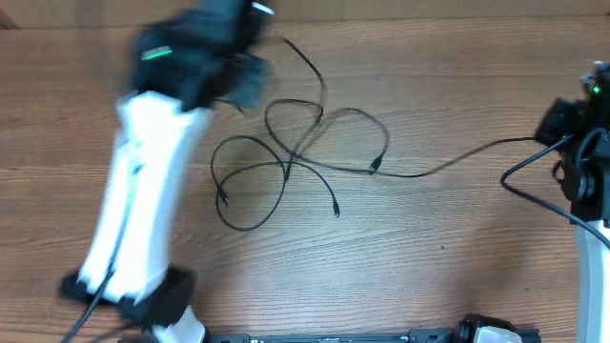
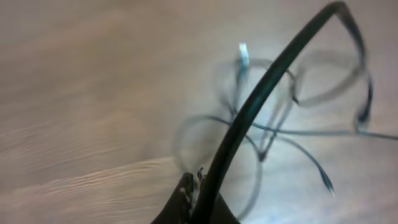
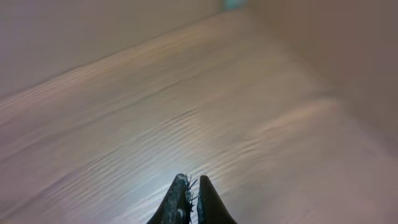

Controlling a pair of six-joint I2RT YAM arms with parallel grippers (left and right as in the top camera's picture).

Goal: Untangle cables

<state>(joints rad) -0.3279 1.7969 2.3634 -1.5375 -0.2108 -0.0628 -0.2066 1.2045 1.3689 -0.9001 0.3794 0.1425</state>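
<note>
Left claw [image 2: 193, 194] comes first: its two fingers are pressed together on one cable [image 2: 264, 84], which rises from between the tips as a dark line slanting up and to the right across the wrist view. From overhead, the left arm [image 1: 143, 191] is one white, blurred limb reaching over the upper left of the wooden table [image 1: 429, 267].

Just to the right of that arm, near the table's middle, the cables [image 1: 286, 167] lie flat in at least three loose loops that cross one another. Three small plug ends [image 1: 336, 211] can be counted; how many separate cords make up the tangle cannot be told.

One long strand [image 1: 457, 157] leaves the loops and runs right toward the right arm [image 1: 581, 143] at the table's edge; whether it touches that arm is unclear.

Seen from its wrist camera, the right claw [image 3: 191, 191] has its two fingertips drawn nearly together over bare wood, with nothing visible between them.
</note>
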